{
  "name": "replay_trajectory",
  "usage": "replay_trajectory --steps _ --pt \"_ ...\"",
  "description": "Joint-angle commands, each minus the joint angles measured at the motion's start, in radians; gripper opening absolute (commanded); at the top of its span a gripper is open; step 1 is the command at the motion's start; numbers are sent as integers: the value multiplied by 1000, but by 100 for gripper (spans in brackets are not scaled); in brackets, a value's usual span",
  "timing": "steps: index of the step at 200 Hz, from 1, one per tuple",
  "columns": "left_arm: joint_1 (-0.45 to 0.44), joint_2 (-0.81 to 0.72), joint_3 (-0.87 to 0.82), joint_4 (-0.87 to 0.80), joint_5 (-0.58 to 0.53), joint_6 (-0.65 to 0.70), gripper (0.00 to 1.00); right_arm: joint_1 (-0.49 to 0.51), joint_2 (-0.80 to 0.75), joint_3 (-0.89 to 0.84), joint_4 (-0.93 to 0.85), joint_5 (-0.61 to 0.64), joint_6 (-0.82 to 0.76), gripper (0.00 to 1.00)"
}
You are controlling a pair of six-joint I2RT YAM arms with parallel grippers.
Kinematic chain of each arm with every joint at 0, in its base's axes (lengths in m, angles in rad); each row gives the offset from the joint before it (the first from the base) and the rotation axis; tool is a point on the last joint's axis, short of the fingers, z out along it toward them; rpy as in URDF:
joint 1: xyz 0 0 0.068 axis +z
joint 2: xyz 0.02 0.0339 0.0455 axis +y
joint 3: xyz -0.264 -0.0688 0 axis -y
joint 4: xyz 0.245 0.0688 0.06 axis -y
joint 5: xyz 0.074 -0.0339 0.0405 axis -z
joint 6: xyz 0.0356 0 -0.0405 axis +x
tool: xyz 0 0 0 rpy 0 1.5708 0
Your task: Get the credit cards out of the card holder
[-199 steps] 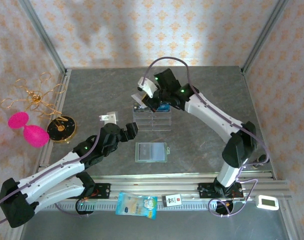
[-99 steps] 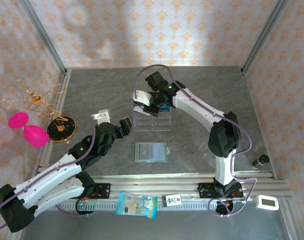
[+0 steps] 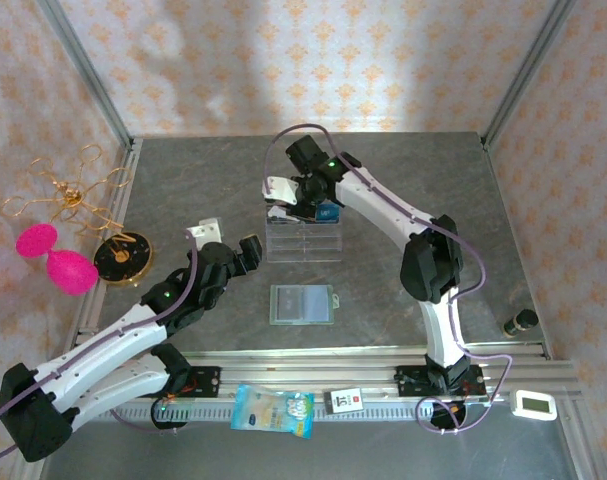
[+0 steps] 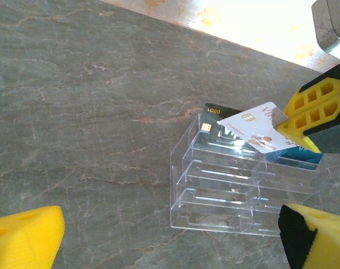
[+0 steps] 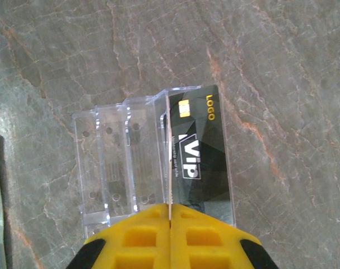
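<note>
The sage-green card holder lies open and flat at the table's middle, its clear pockets facing up. My right gripper is shut on a whitish credit card, held tilted over the back tier of the clear acrylic rack. In the right wrist view this card shows edge-on. A dark VIP card and a blue card stand in the rack. My left gripper hangs open to the left of the rack, with nothing between its fingers.
Pink egg shapes and a gold wire piece lie beyond the table's left rail, and a black disc sits on the table's left edge. A blue packet and a small card rest on the front rail. A small dark bottle stands at the front right.
The right arm's elbow has swung left, and its gripper has come down over the rack with the whitish card. The left gripper has drawn back a little to the left.
</note>
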Motion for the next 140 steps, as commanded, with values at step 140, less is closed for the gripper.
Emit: replay_trajectory --steps 140 --pt "25 14 -6 19 0 38 99 18 47 -23 -38 16 -58 0"
